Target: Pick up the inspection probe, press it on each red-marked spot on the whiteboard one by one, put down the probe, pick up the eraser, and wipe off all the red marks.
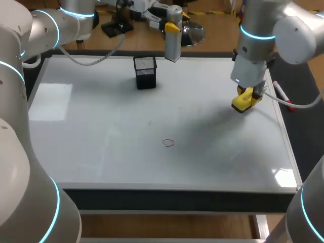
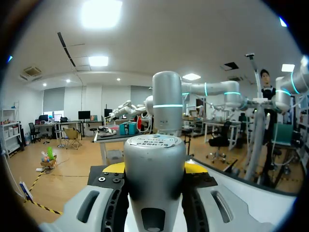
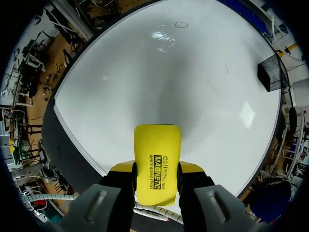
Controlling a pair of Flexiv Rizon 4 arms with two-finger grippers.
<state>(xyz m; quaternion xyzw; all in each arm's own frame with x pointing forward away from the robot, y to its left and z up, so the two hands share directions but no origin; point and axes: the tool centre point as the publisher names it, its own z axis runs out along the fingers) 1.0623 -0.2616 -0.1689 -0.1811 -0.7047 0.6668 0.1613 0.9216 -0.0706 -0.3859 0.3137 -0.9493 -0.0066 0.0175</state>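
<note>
Eraser (image 1: 246,99), yellow, is clamped between both fingers of the right tool (image 3: 157,170) at the right side of the whiteboard (image 1: 101,131); contact with the surface is unclear. One ringed mark (image 1: 168,143) sits near board centre. Left tool (image 2: 154,168) grips the silver probe (image 2: 155,154) upright at the far edge, near the black mesh holder (image 1: 145,72).

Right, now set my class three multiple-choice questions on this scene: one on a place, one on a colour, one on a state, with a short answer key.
1. Where does the black mesh holder stand?
A) near the whiteboard's far edge
B) at its near edge
C) off the table

2. What colour is the eraser?
A) red
B) yellow
C) blue

3. What state is the right gripper in?
A) open, empty
B) shut on the eraser
C) shut on a pen

Answers:
1 A, the head view shows it by the far edge.
2 B, its body is plainly yellow.
3 B, both fingers press the eraser's sides.
</note>
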